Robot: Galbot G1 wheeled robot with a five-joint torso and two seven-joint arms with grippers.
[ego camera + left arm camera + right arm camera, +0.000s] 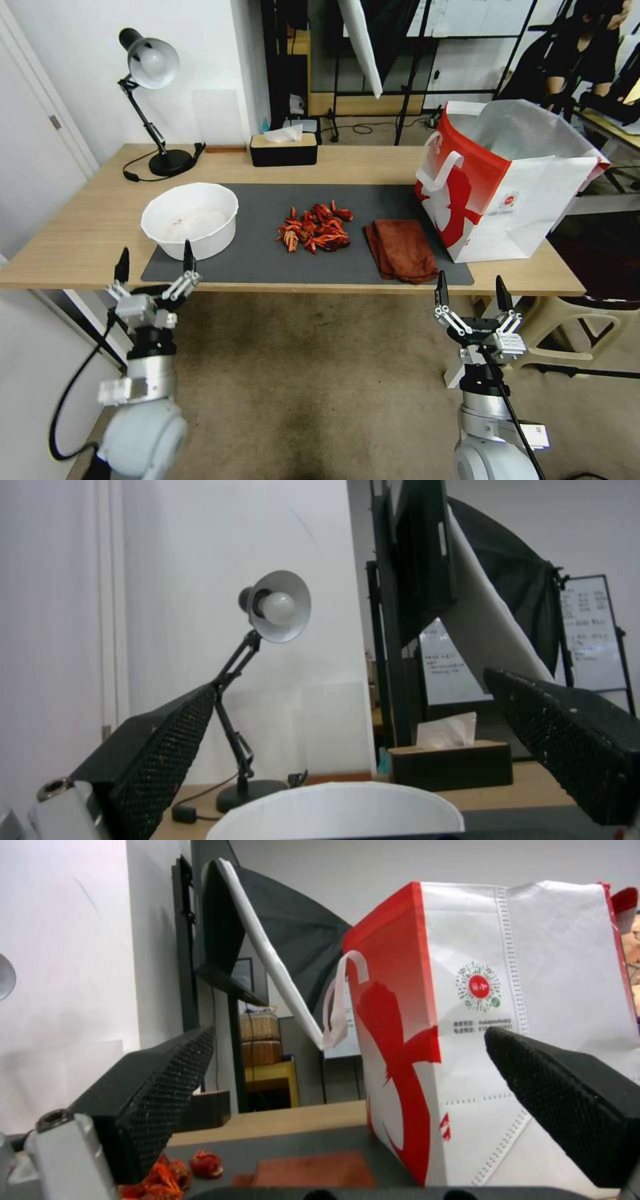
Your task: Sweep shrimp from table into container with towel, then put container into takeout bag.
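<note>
A heap of red-orange shrimp lies mid-mat on the table. To its left stands the white container; to its right the folded rust-brown towel lies flat. The red-and-white takeout bag stands upright at the right end. My left gripper hangs open before the table's front edge, near the container. My right gripper is open too, above table height in front of the towel and bag. Both hold nothing.
A black desk lamp stands at the back left with its cord on the wood. A black tissue box sits at the back centre. Dark stands and a whiteboard fill the room behind.
</note>
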